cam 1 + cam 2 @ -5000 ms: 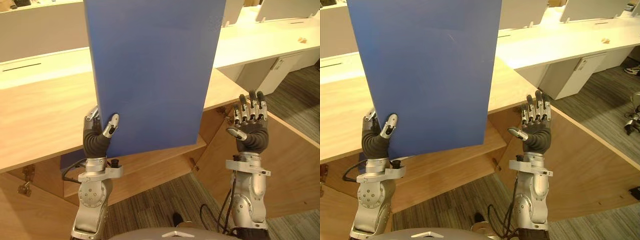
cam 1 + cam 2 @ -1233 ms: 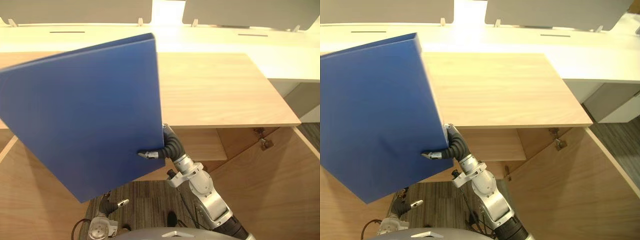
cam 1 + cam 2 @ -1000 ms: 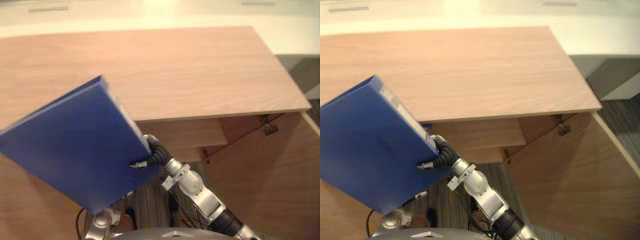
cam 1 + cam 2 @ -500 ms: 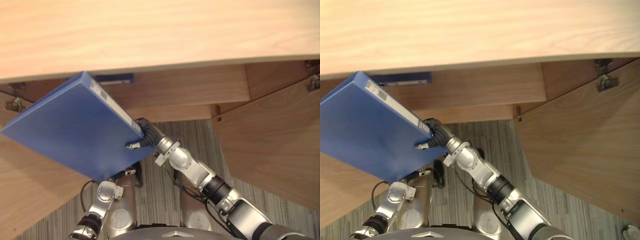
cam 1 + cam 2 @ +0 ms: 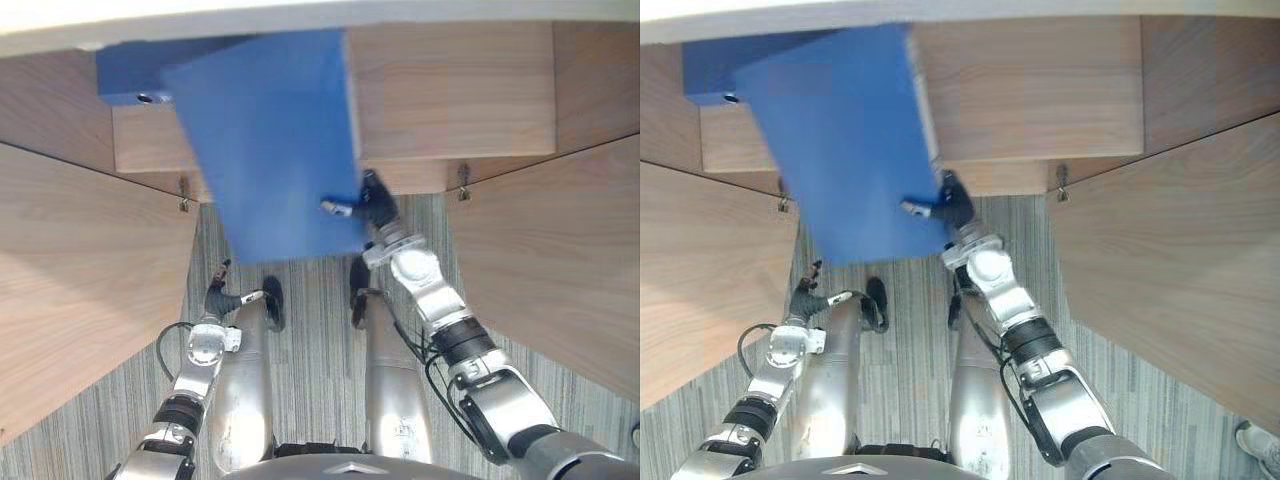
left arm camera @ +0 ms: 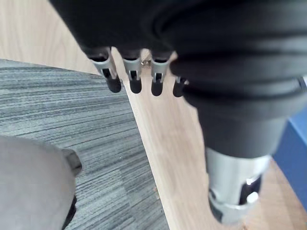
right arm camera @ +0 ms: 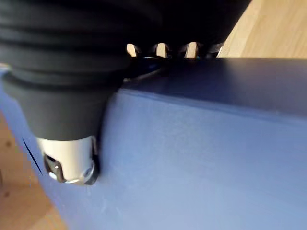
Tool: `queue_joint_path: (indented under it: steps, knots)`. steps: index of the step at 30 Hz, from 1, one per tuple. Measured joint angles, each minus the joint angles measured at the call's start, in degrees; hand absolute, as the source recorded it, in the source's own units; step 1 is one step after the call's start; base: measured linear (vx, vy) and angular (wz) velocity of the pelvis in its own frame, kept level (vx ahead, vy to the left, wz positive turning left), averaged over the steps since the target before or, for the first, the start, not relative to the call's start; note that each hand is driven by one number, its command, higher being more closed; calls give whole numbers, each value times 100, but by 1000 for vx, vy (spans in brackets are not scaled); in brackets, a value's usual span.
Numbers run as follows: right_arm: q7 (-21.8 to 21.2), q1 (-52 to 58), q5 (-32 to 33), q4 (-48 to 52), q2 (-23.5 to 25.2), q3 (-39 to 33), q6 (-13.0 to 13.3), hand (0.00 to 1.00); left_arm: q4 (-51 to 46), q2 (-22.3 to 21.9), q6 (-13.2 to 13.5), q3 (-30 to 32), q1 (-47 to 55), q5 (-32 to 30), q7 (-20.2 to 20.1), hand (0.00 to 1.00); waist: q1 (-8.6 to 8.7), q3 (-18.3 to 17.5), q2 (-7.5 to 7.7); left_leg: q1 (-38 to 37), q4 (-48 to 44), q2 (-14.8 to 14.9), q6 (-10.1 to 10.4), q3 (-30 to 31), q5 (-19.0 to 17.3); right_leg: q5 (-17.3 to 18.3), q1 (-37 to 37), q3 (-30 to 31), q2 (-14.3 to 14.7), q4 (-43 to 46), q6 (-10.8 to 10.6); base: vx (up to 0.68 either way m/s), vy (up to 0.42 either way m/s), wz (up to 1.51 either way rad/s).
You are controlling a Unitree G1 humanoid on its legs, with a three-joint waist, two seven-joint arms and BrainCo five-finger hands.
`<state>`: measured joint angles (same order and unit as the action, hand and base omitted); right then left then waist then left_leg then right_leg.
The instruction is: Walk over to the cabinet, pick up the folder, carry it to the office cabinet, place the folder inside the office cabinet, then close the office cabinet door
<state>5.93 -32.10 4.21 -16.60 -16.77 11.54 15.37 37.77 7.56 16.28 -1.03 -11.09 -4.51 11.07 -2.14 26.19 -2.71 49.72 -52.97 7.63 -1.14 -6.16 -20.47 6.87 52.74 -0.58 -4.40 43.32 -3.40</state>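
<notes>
The folder [image 5: 270,140] had a smooth, matt blue cover, like plastic. The cabinet [image 5: 450,90] was of pale, matt wood with fine grain. The carpet [image 5: 310,370] looked rough and woven. The right hand [image 5: 372,203] wore dull, ribbed black rubber.

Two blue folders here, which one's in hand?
The large tilted folder, gripped at its lower corner by the right hand; the other folder sits inside the cabinet.
</notes>
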Motion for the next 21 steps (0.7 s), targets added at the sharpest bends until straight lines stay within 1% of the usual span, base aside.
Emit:
queue_joint_path:
  steps: [2,3,5,6,8,12,14,17,19,21]
  knots:
    - [194,-140,505,257,31,-355,7,100,-284,-112,2,156,-52,58,22,0,-24,22,8,232,-130,34,20,26,-20,47,227,-11,2,161,14,-1,-8,3]
    - [259,-211,615,268,34,-406,12,100,-352,-138,3,158,-61,83,26,0,-29,35,5,266,-154,42,22,29,-21,53,266,-15,2,187,16,0,0,0]
    - [505,-495,1121,266,38,-682,26,100,-602,-263,7,227,-86,168,41,0,-73,104,3,353,-268,123,51,28,-46,93,351,-33,33,275,40,9,-45,-3]
    - [534,-526,1177,266,40,-728,31,100,-618,-277,7,238,-94,182,54,0,-81,115,2,356,-282,133,53,32,-51,99,352,-39,38,284,45,1,-46,2]
    - [792,-782,1644,263,35,-1049,45,100,-751,-368,6,340,-116,264,119,0,-95,134,3,451,-363,169,71,100,-75,147,423,-107,49,364,69,-10,-54,3]
    - [993,-1262,2112,133,33,-1292,69,100,-799,-372,3,381,-185,392,145,0,-77,134,3,632,-442,214,72,117,-78,148,607,-132,64,437,77,-20,-45,-3]
    - [1084,-1610,2460,-206,33,-1294,66,100,-798,-443,-8,397,-212,447,238,0,-57,134,3,688,-484,255,73,128,-79,146,647,-177,75,448,78,-17,-35,-4]
    - [1169,-2011,2791,-712,37,-1291,3,100,-798,-545,-27,434,-318,477,287,0,-61,134,3,737,-508,294,73,147,-79,133,661,-228,87,430,95,-23,-24,-2]
    - [1195,-2423,3128,-1256,70,-1271,-129,100,-798,-594,-58,438,-371,584,364,0,-71,134,3,764,-508,315,73,145,-79,117,681,-251,87,406,107,-35,-29,-4]
    - [1217,-2757,3315,-1600,108,-1268,-212,100,-792,-593,-100,458,-403,669,379,0,-68,134,3,841,-519,342,75,160,-77,83,730,-303,87,369,124,-29,-20,-6]
